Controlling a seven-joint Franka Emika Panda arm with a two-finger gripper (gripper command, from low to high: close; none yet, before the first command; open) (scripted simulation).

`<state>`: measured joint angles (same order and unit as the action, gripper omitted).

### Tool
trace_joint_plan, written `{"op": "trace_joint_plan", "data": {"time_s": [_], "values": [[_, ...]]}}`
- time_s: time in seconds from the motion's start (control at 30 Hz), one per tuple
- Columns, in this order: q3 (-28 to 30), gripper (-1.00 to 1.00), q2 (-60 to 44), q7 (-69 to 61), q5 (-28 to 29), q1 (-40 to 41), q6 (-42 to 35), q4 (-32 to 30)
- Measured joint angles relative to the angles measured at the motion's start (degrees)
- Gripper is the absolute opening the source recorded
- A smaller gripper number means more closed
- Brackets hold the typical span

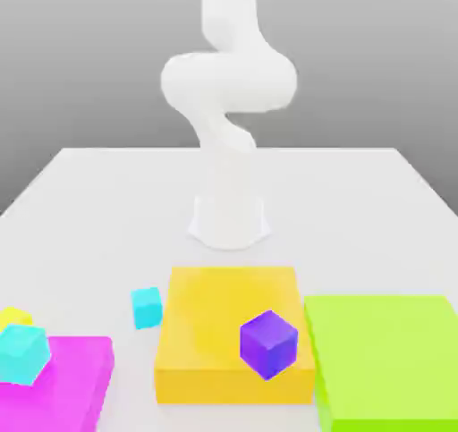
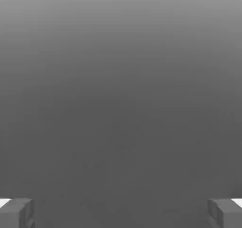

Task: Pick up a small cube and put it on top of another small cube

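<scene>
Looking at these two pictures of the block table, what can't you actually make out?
- Small yellow cube, exterior view: partly hidden behind the larger cyan cube and close to the picture's edge.
- Magenta block and green block, exterior view: cut off by the edge.
- Gripper, hand view: just fingertips, spread open.

We've got a plain white table [image 1: 89, 198] here, with the arm's white base [image 1: 229, 220] sitting on it. Using the big yellow-orange block [image 1: 215, 332] as our landmark: just beside it, toward the exterior view's left, sits a small cyan cube [image 1: 147, 307]. Further that way lie a flat magenta block [image 1: 76, 381] and a tiny yellow cube [image 1: 12, 317]. On the landmark's other side lies a flat lime-green block [image 1: 389, 359].
</scene>
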<state>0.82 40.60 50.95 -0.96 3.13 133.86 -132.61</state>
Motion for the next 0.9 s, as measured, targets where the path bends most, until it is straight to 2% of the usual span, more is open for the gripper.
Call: {"op": "trace_joint_plan", "data": {"time_s": [0.67,0.9], "values": [[9.62,0.00,-41.90,42.72,-5.17,22.87,16.64,-6.64],[13.23,0.00,-56.63,54.00,-9.35,26.79,22.91,-8.28]]}}
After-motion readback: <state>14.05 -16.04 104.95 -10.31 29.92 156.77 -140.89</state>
